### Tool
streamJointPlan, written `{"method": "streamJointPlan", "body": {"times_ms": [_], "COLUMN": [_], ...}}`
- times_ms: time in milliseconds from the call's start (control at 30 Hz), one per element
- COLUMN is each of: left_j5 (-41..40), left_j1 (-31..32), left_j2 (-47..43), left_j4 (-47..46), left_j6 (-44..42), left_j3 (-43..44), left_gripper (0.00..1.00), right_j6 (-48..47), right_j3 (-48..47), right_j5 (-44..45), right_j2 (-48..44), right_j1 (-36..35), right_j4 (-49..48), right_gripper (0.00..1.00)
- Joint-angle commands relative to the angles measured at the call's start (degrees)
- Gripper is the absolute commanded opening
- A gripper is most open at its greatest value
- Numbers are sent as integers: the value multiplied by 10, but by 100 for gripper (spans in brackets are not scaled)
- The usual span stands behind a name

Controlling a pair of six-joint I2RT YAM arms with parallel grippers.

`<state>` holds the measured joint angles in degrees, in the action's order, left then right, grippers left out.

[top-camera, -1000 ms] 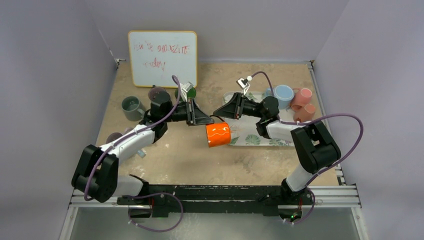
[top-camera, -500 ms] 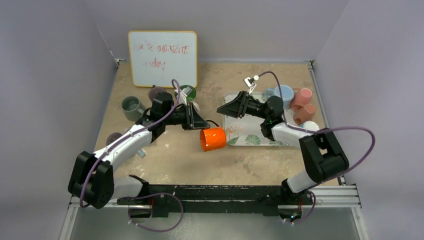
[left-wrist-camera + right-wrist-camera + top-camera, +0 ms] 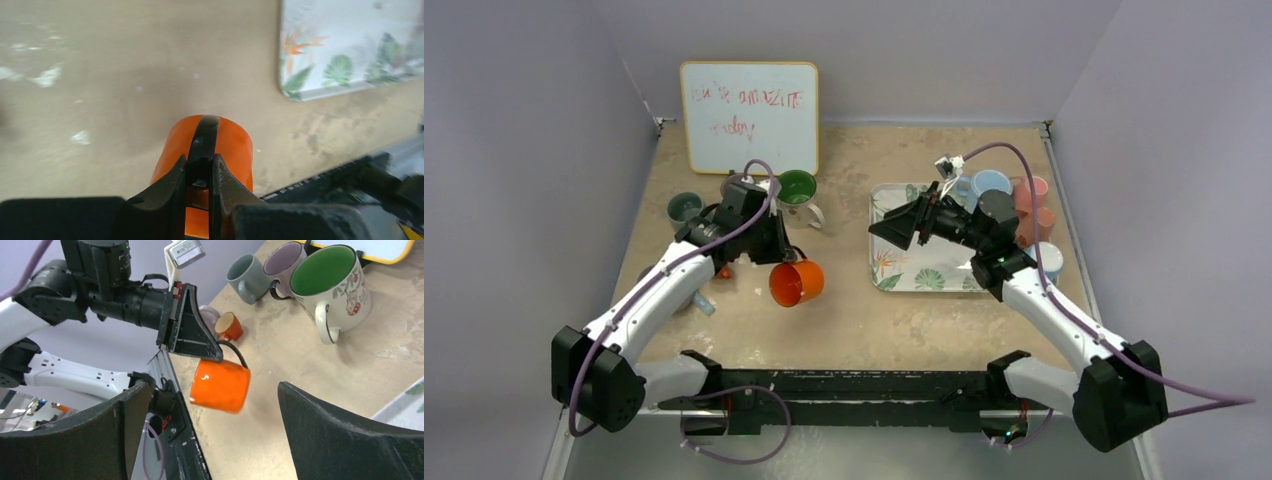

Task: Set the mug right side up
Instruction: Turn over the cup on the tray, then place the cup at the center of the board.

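left gripper [image 3: 201, 167]: I've got it pinched tight on the black handle [image 3: 204, 140] of the orange mug [image 3: 796, 283]
orange mug: on its side, mouth toward the left, over bare table [image 3: 854, 320] left of the tray [image 3: 914, 268]. It's clear of the table
right gripper [image 3: 884, 228]: jaws spread wide, nothing in them, over the tray's left edge, well apart from the orange mug

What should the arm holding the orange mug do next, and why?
Probably roll the left gripper until the mouth of the orange mug faces up, then lower it to the table. That gripper is shut on the black handle with the mug sideways, and the right gripper stands open, clear of it.
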<state>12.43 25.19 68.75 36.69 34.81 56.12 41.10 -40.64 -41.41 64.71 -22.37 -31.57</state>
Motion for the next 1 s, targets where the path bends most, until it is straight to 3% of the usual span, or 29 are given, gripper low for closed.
{"method": "streamJointPlan", "body": {"times_ms": [0,67,333,467,700,967], "left_j5": [-158,-193,-192,-155,-147,-165], "left_j1": [-2,-12,-89,-133,-140,-140], "left_j2": [6,29,126,177,260,331], "left_j4": [96,119,156,148,170,189], "left_j6": [-26,-41,-94,-106,-106,-100], "left_j3": [67,89,131,143,200,278], "left_gripper": [0,0,0,0,0,1], "right_j6": [-62,-70,-74,-68,-66,-74], "right_j3": [-30,-31,-40,-38,-58,-84], "right_j5": [34,41,116,135,155,117], "right_j2": [-36,-46,-87,-106,-96,-50], "right_j1": [1,1,1,1,1,1], "right_j4": [88,110,214,237,293,328], "right_gripper": [99,99,99,99,99,99]}}
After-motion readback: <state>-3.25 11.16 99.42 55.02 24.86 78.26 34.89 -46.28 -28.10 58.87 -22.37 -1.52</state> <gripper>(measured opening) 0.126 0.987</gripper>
